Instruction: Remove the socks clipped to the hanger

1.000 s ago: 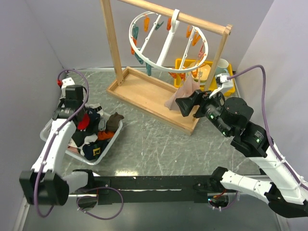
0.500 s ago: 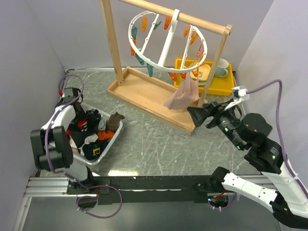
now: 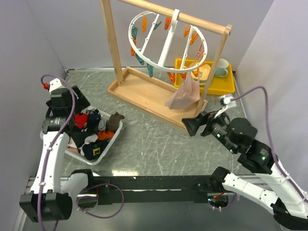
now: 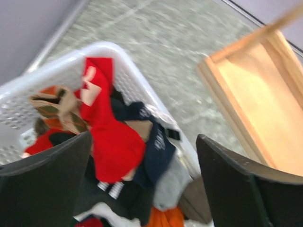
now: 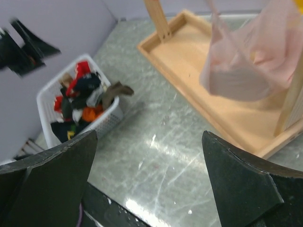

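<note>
Wooden rack [image 3: 144, 91]: may tip under sideways tug. Hanger [image 3: 168, 43] on its bar: may swing, unhook. Basket [image 3: 111, 142] holds socks [image 4: 113, 142]; left gripper [image 4: 144, 142] above, jaws wide, empty. Pink sock [image 3: 184, 94] hangs clipped on hanger; right gripper [image 5: 149, 137] near, jaws wide, empty.

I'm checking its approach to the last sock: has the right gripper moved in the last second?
Yes. The right gripper has pulled back from the pink sock toward the arms' bases, and is now by the near corner of the wooden rack.
</note>
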`<state>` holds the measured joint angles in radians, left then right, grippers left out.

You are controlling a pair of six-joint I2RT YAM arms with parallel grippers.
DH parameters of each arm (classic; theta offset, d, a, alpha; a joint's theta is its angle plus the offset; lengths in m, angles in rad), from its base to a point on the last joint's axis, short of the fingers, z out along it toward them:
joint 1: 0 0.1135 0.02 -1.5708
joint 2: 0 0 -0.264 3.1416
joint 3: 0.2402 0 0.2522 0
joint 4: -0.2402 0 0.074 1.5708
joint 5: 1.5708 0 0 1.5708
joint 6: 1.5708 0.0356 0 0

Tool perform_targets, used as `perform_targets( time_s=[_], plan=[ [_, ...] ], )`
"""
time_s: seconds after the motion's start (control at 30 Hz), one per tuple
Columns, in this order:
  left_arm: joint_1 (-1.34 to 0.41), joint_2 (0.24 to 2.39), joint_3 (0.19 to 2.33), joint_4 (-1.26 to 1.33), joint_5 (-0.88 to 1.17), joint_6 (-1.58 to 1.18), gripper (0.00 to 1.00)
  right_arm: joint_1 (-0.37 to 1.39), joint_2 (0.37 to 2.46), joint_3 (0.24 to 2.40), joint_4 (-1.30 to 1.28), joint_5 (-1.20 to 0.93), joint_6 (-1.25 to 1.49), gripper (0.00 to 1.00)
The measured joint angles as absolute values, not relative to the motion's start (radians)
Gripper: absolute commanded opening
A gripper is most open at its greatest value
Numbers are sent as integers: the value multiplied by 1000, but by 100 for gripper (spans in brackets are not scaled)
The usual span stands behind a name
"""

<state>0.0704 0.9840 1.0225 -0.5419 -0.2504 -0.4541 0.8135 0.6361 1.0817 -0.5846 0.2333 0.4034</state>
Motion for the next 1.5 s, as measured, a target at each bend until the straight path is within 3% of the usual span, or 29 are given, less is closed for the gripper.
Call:
perform_targets(
  time_s=[0.37,0.67,0.93,1.5],
  plan=[
    [-162,777,1006,-529,-91,-549,99,813,493,827,-522,130,435,100],
    [-319,554,674,-340,48,-689,99,813,416,609,-453,145,483,100],
    [-355,479,553,-300,74,-694,99,813,310,471,-442,235,496,100],
    [-355,449,544,-245,73,-673,99,813,291,471,-443,291,471,100]
  ],
)
